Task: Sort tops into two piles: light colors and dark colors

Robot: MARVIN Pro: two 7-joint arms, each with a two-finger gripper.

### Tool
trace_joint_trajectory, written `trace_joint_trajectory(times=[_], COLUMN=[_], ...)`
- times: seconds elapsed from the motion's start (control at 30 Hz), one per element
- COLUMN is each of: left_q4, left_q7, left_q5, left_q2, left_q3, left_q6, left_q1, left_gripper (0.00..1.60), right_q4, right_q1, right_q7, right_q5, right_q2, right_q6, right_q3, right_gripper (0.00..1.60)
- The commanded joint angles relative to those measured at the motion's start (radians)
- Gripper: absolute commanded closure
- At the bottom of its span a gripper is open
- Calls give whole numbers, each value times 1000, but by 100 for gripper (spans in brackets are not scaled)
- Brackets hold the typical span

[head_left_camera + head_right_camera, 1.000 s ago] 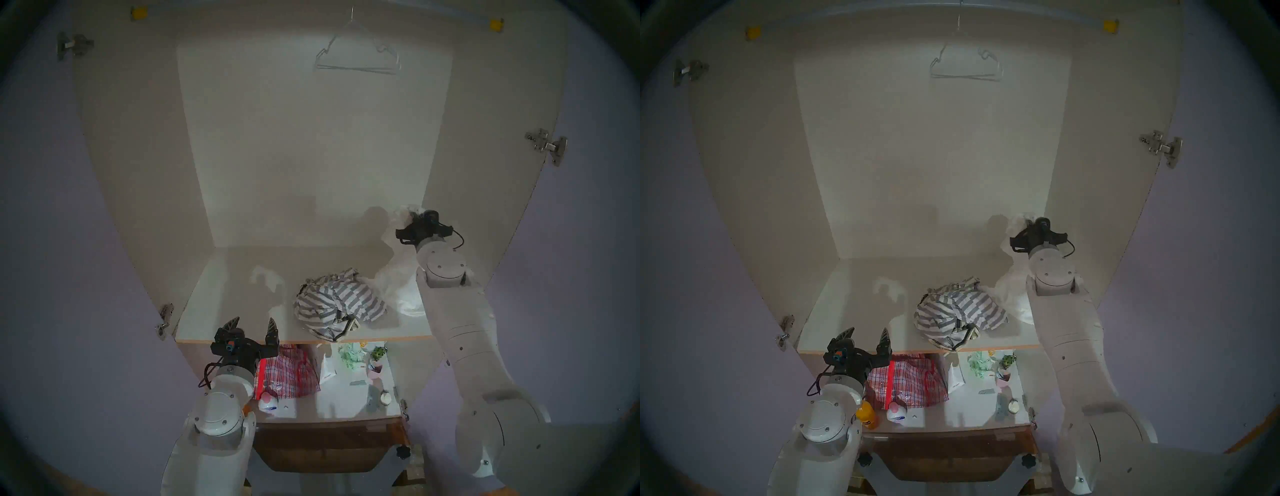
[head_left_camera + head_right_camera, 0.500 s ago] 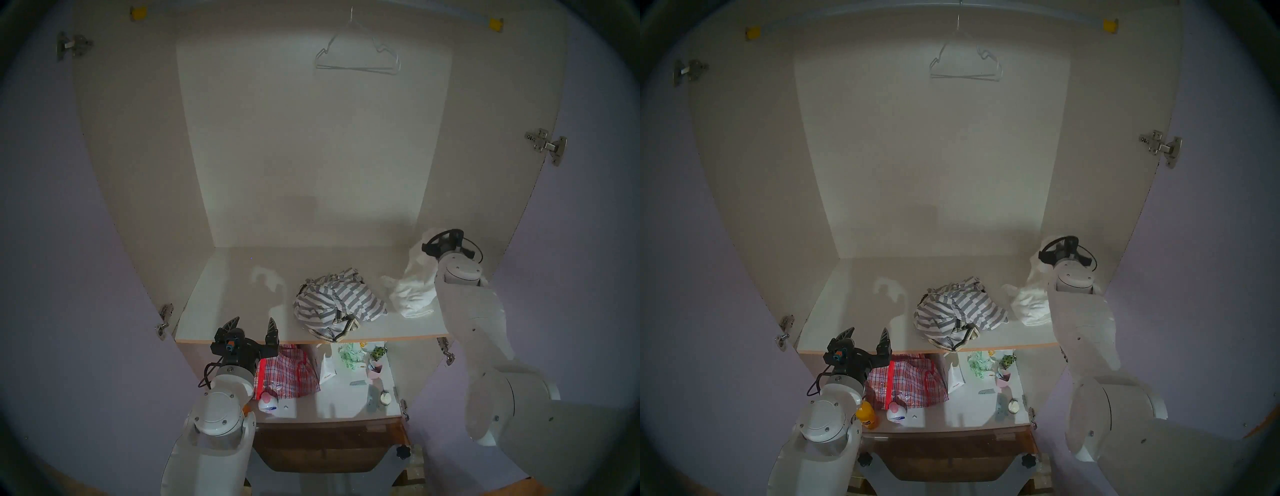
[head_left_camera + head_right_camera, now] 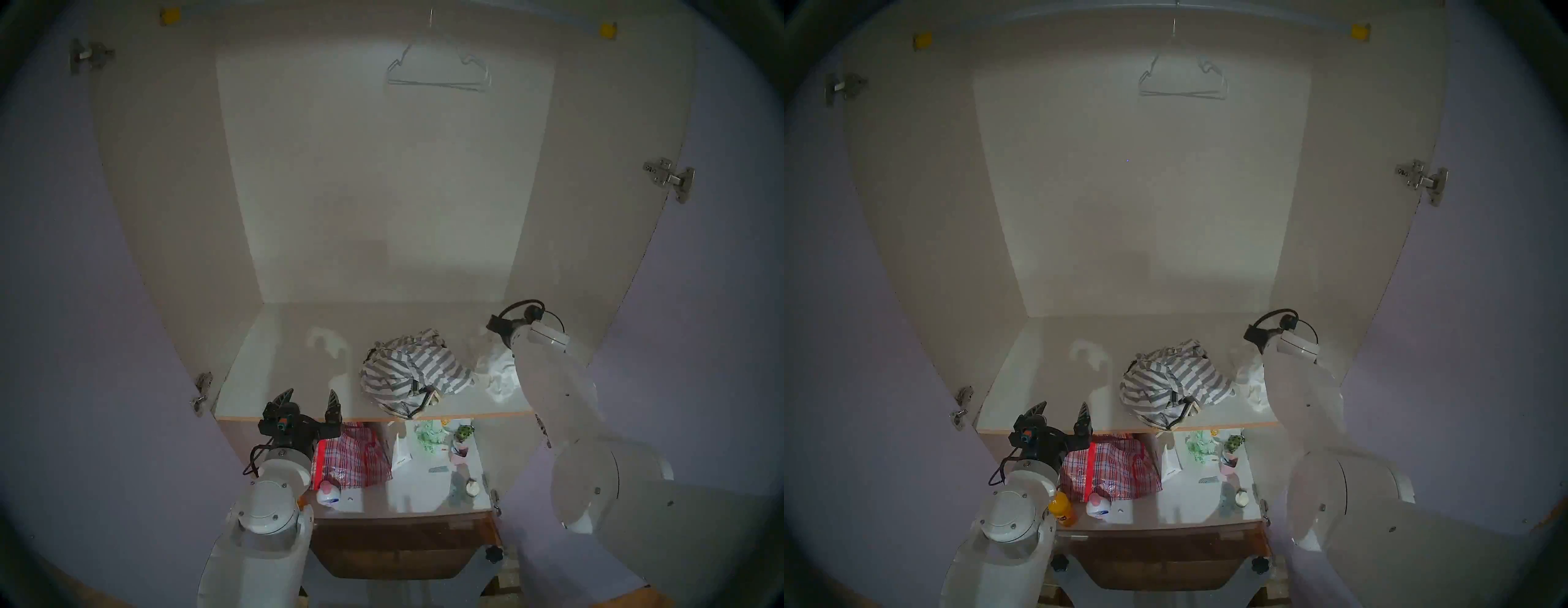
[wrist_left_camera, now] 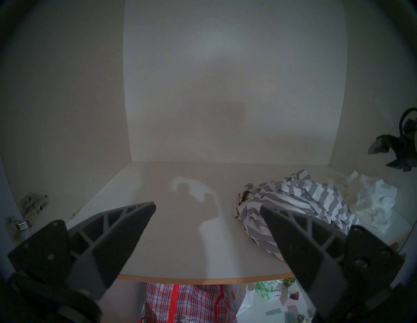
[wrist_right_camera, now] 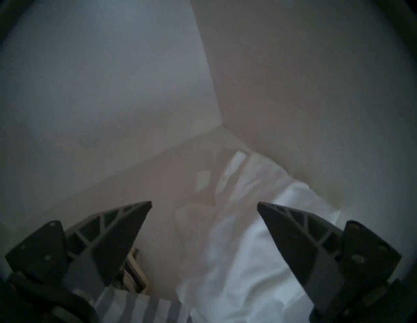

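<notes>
With our right hand (image 5: 204,204) spread empty just above the white top (image 4: 374,194), and the striped tops (image 3: 413,369) heaped to its left, sorting looked nearly done; our left hand (image 4: 207,207) hung open.

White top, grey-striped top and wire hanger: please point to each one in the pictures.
white top (image 4: 374,196), left wrist view, crumpled middle.
grey-striped top (image 3: 418,367), head left view, striped upper folds.
wire hanger (image 3: 437,83), head left view, bottom bar.
</notes>
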Motion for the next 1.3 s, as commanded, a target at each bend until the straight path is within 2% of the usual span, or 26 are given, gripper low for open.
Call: trace_joint_trajectory(times=[0.0, 0.03, 0.07, 0.1, 0.13, 0.17, 0.23, 0.3, 0.33, 0.43, 0.5, 0.53, 0.6, 0.63, 0.67, 0.7, 0.73, 0.83, 0.9, 0.93, 1.07, 1.13, 1.27], left_q4=[-28, -29, -29, -29, -30, -30, -31, -5, 10, 44, 71, 71, 96, 108, 117, 124, 144, 167, 206, 223, 266, 311, 367], left_q7=[-4, -5, -5, -5, -5, -5, -6, 33, 36, 46, 48, 48, 28, 6, -39, -51, -65, -112, -153, -160, -185, -199, -257], left_q5=[-2, -3, -3, -3, -3, -4, -4, 95, 113, 117, 137, 137, 141, 131, 110, 97, 116, 105, 112, 122, 96, 108, 116], left_q2=[0, 0, 1, 1, 1, 1, 1, 29, 44, 43, 43, 43, 61, 78, 99, 101, 122, 132, 145, 149, 140, 150, 180], left_q3=[3, 3, 3, 3, 3, 3, 3, 25, 32, 36, 38, 38, 46, 50, 55, 55, 68, 70, 83, 88, 92, 111, 157], left_q6=[-6, -5, -5, -5, -5, -4, -4, -13, -10, -4, -8, -8, 1, -16, -30, -11, -11, 3, -7, -25, -40, -59, -51], left_q1=[-8, -7, -7, -7, -7, -7, -6, -27, -43, -82, -105, -105, -129, -139, -148, -158, -175, -200, -245, -261, -303, -345, -411], left_gripper=[0, 0, 0, 0, 0, 0, 0, 0, 0, 0, 0, 0, 0, 0, 0, 0, 0, 0, 0, 0, 0, 0, 0], right_q4=[-122, -182, -235, -235, -238, -300, -316, -325, -329, -330, -338, -338, -355, -360, -372, -381, -384, -398, -413, -418, -422, -424, -426], right_q1=[-44, -83, -122, -122, -133, -169, -182, -188, -190, -192, -205, -205, -228, -237, -247, -254, -260, -273, -284, -286, -289, -290, -292], right_q7=[14, 38, 49, 49, 71, 73, 75, 76, 76, 78, 132, 132, 181, 216, 256, 265, 301, 339, 429, 448, 482, 489, 490], right_q5=[-61, -64, -85, -85, -89, -86, -80, -79, -79, -78, -86, -86, -91, -82, -78, -74, -61, -62, -40, -36, -39, -43, -46], right_q2=[-8, -11, -9, -9, 0, 2, 9, 10, 10, 11, 40, 40, 62, 78, 89, 94, 103, 107, 114, 113, 107, 102, 99], right_q6=[-44, -14, -22, -22, -57, -39, -39, -36, -34, -34, -42, -42, -69, -85, -87, -94, -98, -120, -132, -135, -136, -137, -138], right_q3=[-71, -76, -95, -95, -109, -115, -121, -121, -121, -122, -145, -145, -162, -172, -175, -176, -177, -172, -156, -148, -128, -120, -117], right_gripper=[0, 0, 0, 0, 0, 0, 0, 0, 0, 0, 0, 0, 0, 0, 0, 0, 0, 0, 0, 0, 0, 0, 0])
